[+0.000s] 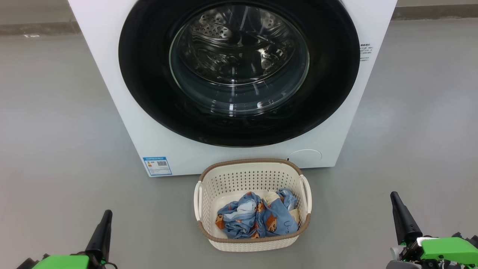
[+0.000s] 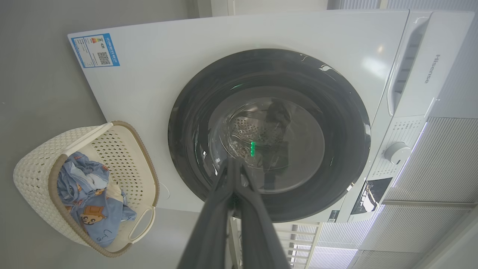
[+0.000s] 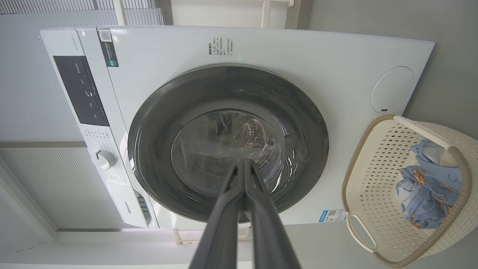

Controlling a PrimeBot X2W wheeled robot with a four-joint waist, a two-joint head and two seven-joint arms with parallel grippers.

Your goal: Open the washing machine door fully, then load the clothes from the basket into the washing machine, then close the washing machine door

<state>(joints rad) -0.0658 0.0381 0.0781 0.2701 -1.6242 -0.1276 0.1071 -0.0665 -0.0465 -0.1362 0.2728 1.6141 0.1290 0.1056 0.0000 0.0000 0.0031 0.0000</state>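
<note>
Sitting flush against the front of the washing machine point(image 1: 108, 93), the door point(image 1: 149, 97) is shut, its black rim unbroken all round and the steel drum point(image 1: 220, 28) visible only through its glass. I judge the first step, swinging it open, is not yet begun. Directly in front of the washing machine, below the door and close to the white front panel, the basket point(image 1: 254, 241) stands upright on the floor point(image 1: 56, 130). That spot makes sense, since it puts the load right under the opening for a short lift once the door is out of the way. The clothes point(image 1: 257, 220) lie crumpled in the half of the basket farther from the washing machine, blue cloth with bear prints and a little cream showing. Both arms hang back from the washing machine, one to each side of the basket and well apart from it. The left pincer point(image 1: 107, 216) has its fingers pressed together with nothing between them, and the right pincer point(image 1: 395, 198) is likewise pressed together and empty. Each wrist view looks along its closed fingers point(image 2: 218, 216) straight at the door glass. This suggests the arms are parked facing the washing machine, ready to reach for the door's edge before anything is lifted from the basket.
</note>
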